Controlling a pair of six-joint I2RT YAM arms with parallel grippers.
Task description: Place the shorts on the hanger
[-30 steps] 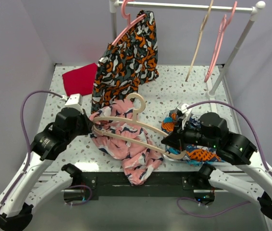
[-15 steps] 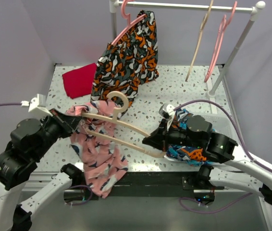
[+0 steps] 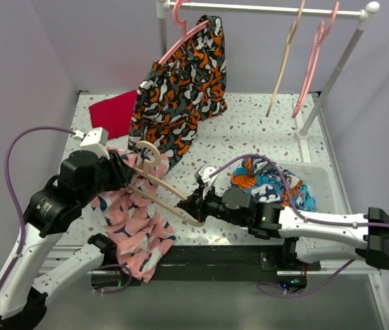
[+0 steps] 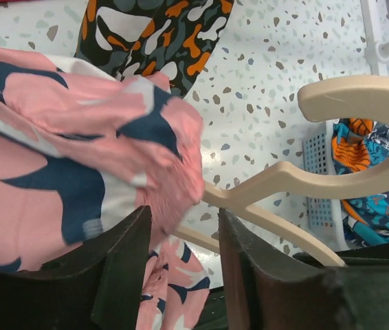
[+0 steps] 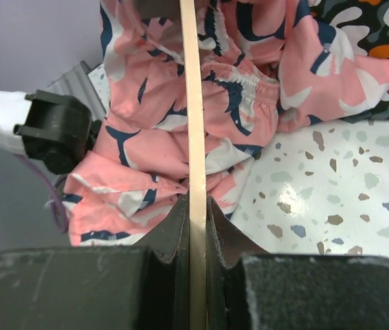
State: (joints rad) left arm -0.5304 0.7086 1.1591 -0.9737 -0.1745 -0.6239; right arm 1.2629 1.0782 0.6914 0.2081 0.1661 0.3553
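My right gripper point(image 3: 189, 204) is clamped tight on one thin arm of the hanger point(image 3: 161, 184), which runs straight out from its jaws towards my left gripper point(image 3: 122, 175), with the hook curling just beyond that one. The left gripper is opening, letting go of a bunch of the shorts point(image 3: 129, 220), the rest draping below it, over the near edge of the surface point(image 3: 249, 137).

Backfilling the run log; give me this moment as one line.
left gripper: opening, letting go of shorts | right gripper: shut on hanger | shorts: bunched over hanger near left gripper | hanger: not on rail
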